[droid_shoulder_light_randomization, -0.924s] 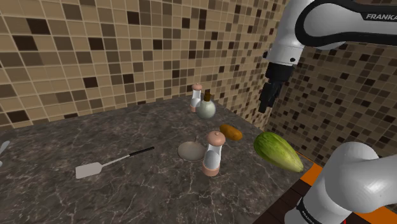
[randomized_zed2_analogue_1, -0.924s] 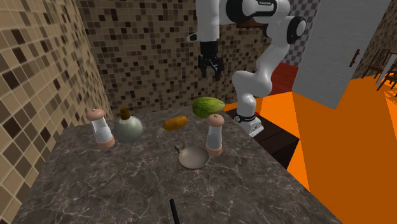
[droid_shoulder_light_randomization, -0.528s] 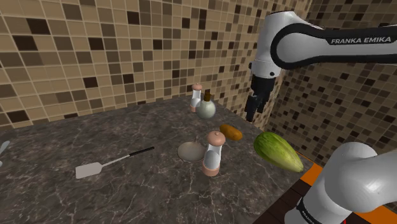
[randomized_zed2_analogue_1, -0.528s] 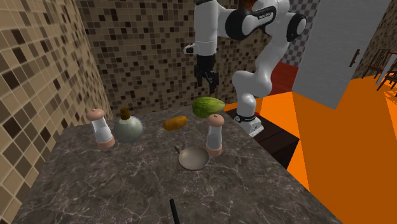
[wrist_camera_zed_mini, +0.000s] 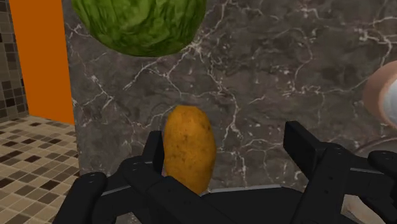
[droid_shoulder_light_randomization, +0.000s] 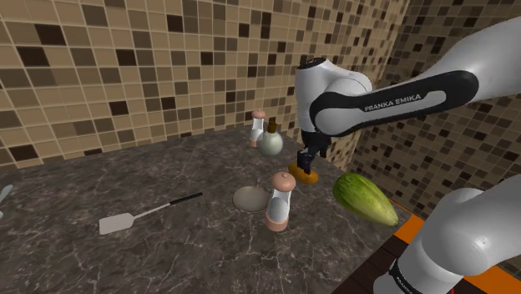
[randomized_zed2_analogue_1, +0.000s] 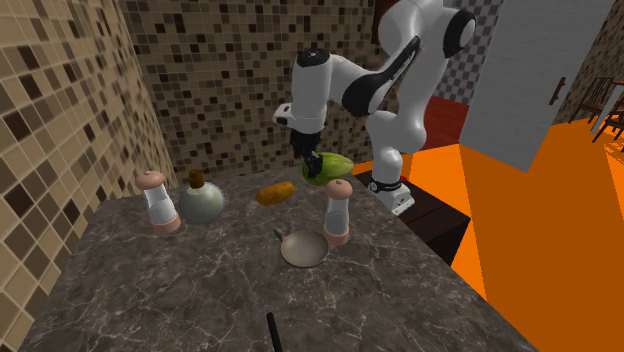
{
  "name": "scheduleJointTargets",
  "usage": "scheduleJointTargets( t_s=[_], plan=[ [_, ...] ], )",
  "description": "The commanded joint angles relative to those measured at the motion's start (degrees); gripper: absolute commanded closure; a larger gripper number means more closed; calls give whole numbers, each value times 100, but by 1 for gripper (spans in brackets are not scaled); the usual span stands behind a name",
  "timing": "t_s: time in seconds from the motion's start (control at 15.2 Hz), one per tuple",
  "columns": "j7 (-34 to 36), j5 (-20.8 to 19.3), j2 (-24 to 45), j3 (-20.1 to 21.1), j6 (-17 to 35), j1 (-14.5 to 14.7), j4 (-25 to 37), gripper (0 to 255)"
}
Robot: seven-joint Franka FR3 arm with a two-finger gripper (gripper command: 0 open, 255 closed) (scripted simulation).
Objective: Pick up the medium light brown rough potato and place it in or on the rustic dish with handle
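Orange-brown potato (wrist_camera_zed_mini: 189, 149) lies on the marbled worktop (wrist_camera_zed_mini: 267, 76) beneath our wide-open, empty fingers (wrist_camera_zed_mini: 310, 149), nearer one than the other. We judge this the approach; next we centre, descend, close, then carry to the dish (droid_shoulder_light_randomization: 250, 198).

My hand (wrist_camera_zed_mini: 226, 143) is showing all black over the counter (droid_shoulder_light_randomization: 167, 246), which is running dark grey with white marble veins. The potato (wrist_camera_zed_mini: 189, 149) is showing golden brown, faintly speckled. The melon (wrist_camera_zed_mini: 140, 22) is showing mottled green. The dish (droid_shoulder_light_randomization: 250, 199) is looking dull beige, the nearer shaker (droid_shoulder_light_randomization: 280, 200) white with pink ends, and the walls (droid_shoulder_light_randomization: 125, 67) are carrying tan and brown mosaic
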Motion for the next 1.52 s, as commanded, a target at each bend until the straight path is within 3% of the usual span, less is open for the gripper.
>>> scheduleJointTargets(
  t_s=[0.0,0.33,0.4,0.86,1.39,1.45],
  plan=[
    [471,-464,513,243,271,-185,55,0],
    [1792,-1847,1861,683,454,-594,447,0],
    [1873,-1936,1944,686,445,-599,480,0],
    [2061,-2297,2177,538,975,-756,167,0],
    [2060,-2296,2177,538,974,-755,167,0],
    [2060,-2296,2177,538,974,-755,167,255]
  ],
)
